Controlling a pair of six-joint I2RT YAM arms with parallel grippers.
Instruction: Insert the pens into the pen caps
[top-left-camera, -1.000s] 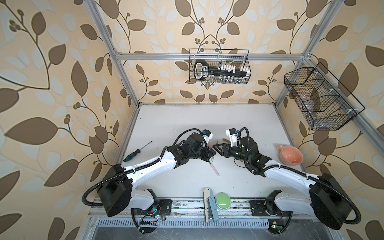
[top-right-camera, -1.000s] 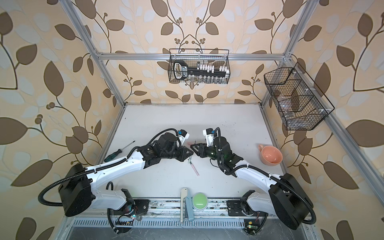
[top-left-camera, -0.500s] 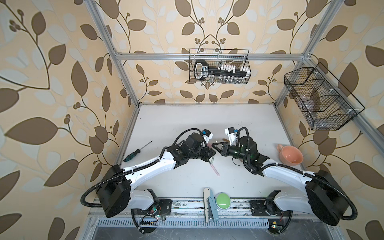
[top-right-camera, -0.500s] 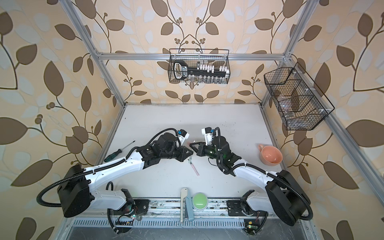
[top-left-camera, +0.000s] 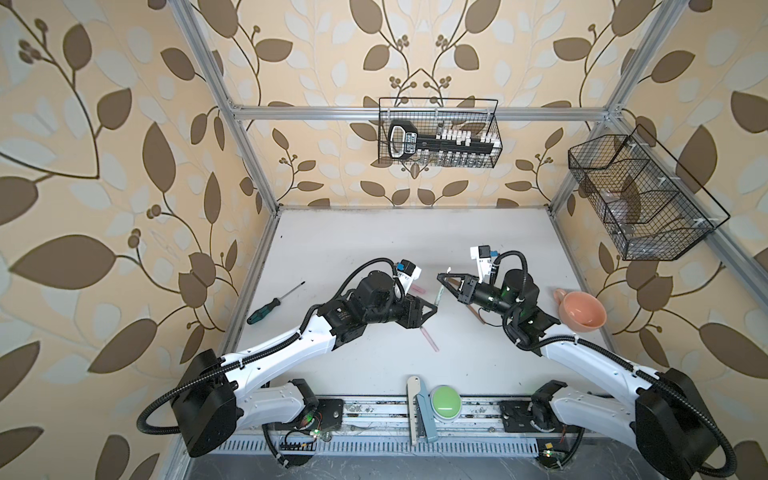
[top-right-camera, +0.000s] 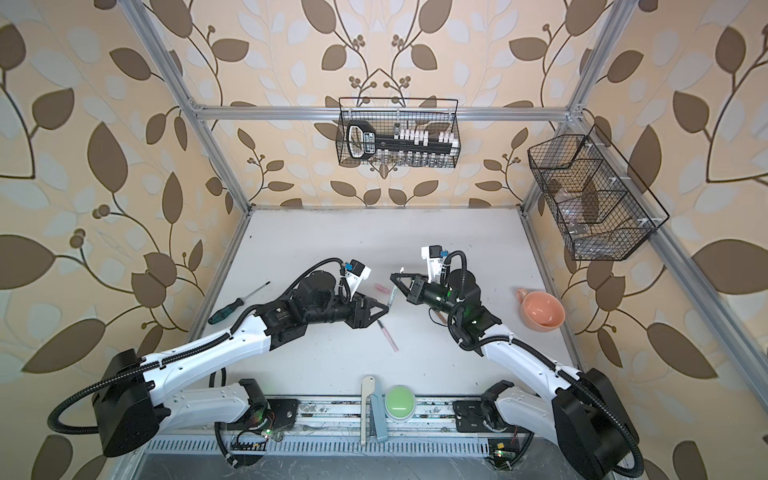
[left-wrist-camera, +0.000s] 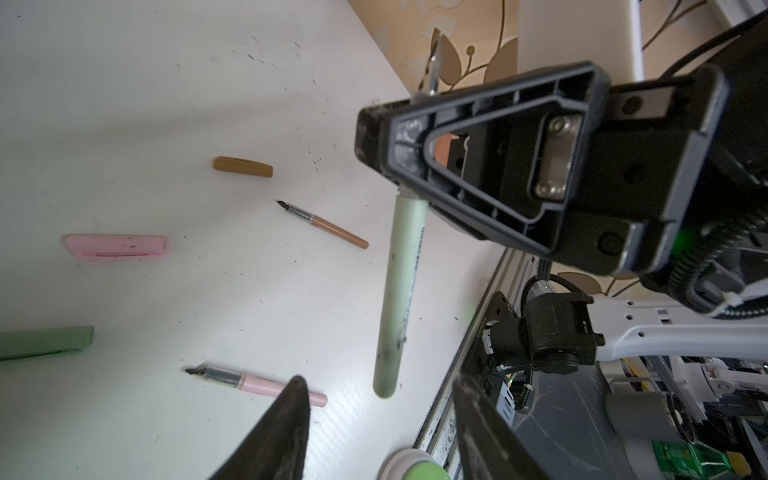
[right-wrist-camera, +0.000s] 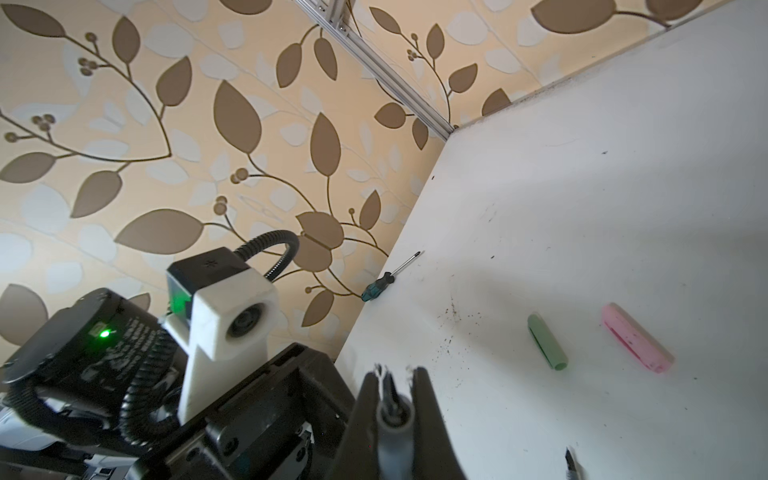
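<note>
We list: right gripper (top-left-camera: 444, 277) clamped on green pen (top-left-camera: 439, 296), mid-frame in both top views; left gripper (top-left-camera: 432, 308) parted just below-left; pink pen (top-left-camera: 429, 338), brown pen (left-wrist-camera: 332, 226), pink cap (left-wrist-camera: 116, 246), green cap (left-wrist-camera: 45, 341), brown cap (left-wrist-camera: 243, 166) on table (top-left-camera: 374, 241).

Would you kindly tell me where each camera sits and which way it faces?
Both top views: high above the front edge, looking down at the table and back wall; both whole arms show, left gripper near right gripper.
Left wrist: on the left arm, facing the right gripper gripping the green pen; its own open fingers show.
Right wrist: on the right arm, facing the left wall and screwdriver; its shut fingers and the left arm show.
Shared: both wrist views show the green cap and pink cap.
</note>
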